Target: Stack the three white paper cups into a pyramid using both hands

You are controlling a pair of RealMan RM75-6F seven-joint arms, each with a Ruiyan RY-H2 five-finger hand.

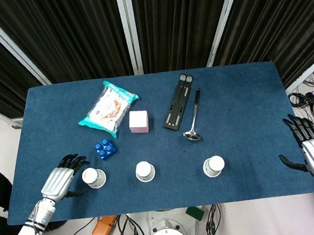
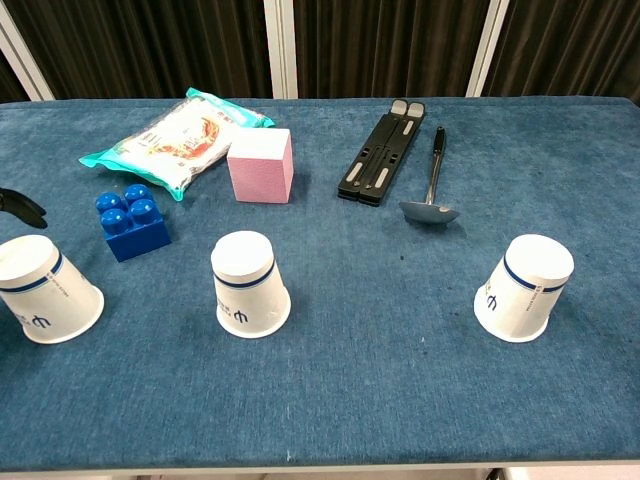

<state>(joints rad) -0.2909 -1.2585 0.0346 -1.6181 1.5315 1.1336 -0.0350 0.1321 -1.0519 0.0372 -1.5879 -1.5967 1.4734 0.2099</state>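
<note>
Three white paper cups stand upside down in a row near the table's front edge: a left cup (image 1: 93, 177) (image 2: 44, 290), a middle cup (image 1: 144, 171) (image 2: 249, 284) and a right cup (image 1: 214, 166) (image 2: 525, 287). My left hand (image 1: 61, 179) lies just left of the left cup with its fingers spread toward it, holding nothing; whether it touches the cup I cannot tell. In the chest view only a dark fingertip (image 2: 22, 207) shows at the left edge. My right hand (image 1: 313, 149) hovers open at the table's right edge, far from the right cup.
Behind the cups lie a blue toy brick (image 1: 105, 149) (image 2: 132, 221), a pink cube (image 1: 139, 121) (image 2: 262, 165), a snack bag (image 1: 109, 108) (image 2: 175, 140), a black folding stand (image 1: 178, 101) (image 2: 384, 150) and a metal ladle (image 1: 193, 118) (image 2: 432, 187).
</note>
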